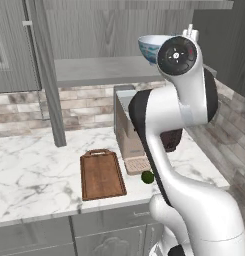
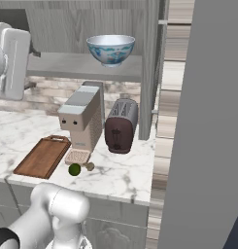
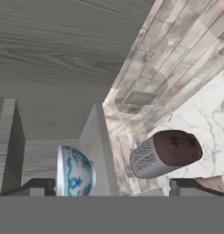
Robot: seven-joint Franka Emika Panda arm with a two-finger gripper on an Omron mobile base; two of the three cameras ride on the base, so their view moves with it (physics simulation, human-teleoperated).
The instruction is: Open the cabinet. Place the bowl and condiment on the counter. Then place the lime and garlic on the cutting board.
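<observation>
Blue-and-white, the bowl (image 2: 110,48) sits on the grey shelf (image 2: 76,66) inside the open cabinet (image 1: 119,30), near the shelf's front edge. My fingers (image 3: 112,188) are spread wide apart and hold nothing. I think I should slide one finger inside the rim and one outside, squeeze gently, lift, then bring it down to the table (image 2: 125,172).

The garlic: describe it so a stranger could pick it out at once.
Start at the white marble counter and find the tall tan coffee machine. By its drip tray, near the counter's front edge, two small round things lie side by side. The garlic is the brownish-grey one, right of the green lime.
</observation>
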